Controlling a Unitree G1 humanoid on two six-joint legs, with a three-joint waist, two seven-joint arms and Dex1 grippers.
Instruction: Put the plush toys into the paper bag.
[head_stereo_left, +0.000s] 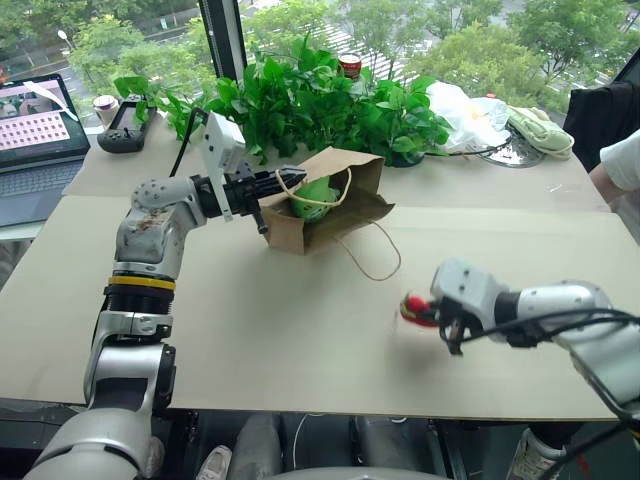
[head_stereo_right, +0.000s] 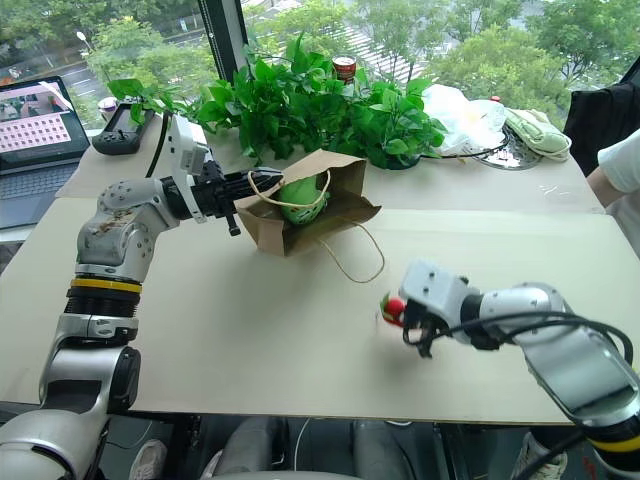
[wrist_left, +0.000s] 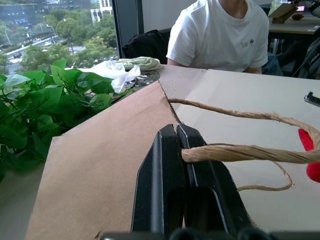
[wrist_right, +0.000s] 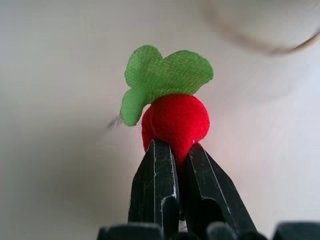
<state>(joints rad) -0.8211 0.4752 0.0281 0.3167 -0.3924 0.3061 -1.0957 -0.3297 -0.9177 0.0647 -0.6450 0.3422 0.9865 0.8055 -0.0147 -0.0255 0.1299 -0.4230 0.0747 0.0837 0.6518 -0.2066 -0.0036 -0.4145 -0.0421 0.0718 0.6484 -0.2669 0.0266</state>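
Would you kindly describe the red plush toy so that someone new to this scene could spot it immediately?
Start at the wide tan table and find the brown paper bag lying in front of the leafy plants. Nearer the robot and to its right, the right gripper is shut on the small red toy. It is the only red soft thing there, topped by a green felt leaf.

A pale tan counter (head_stereo_left: 300, 330) runs to a far window (head_stereo_left: 450, 30) showing daylit trees; leafy plants (head_stereo_left: 320, 100) line the sill.
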